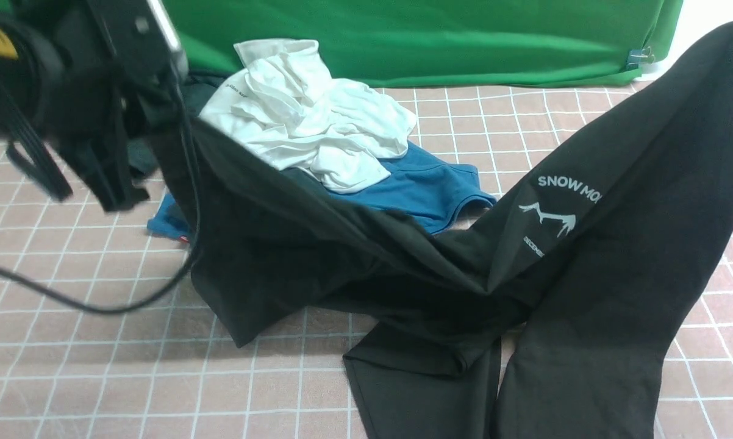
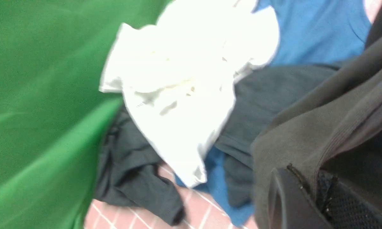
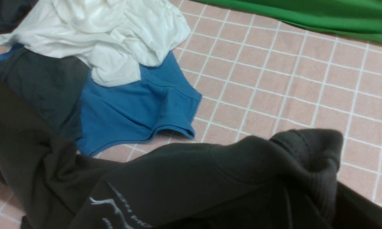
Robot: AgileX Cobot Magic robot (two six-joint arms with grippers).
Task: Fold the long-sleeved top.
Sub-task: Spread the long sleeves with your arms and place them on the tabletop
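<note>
1. I count four garments on the pink checked bench (image 1: 98,378): one black long-sleeved sweatshirt (image 1: 616,274), one white shirt (image 1: 318,116), one blue tee (image 1: 427,183) and one dark grey-green tee (image 3: 41,86).
2. The sweatshirt is the biggest. In the front view it runs from the upper left of the frame, sags to the bench at lower centre, and climbs to the upper right corner.
3. Two dark lengths of it reach the bottom edge of the front view, side by side.
4. It carries one white print (image 1: 568,189), at right of centre: "SNOW MO" over a mountain mark.
5. My left fingers (image 2: 289,203) are clamped tight on the sweatshirt's fabric. It drapes over them and hangs from my left arm (image 1: 67,79) at the upper left, lifted off the bench.
6. My right fingers are nearly shut, most likely on the sweatshirt. The right wrist view shows one ribbed edge (image 3: 308,149) of the sweatshirt bunched up close to the camera.
7. The other three garments make one heap in the upper centre of the front view. The white shirt lies crumpled on top, and the blue tee spreads out beneath it.
8. One green backdrop (image 1: 433,36) runs along the top of the frame.
9. One black cable (image 1: 98,310) loops at the left.
</note>
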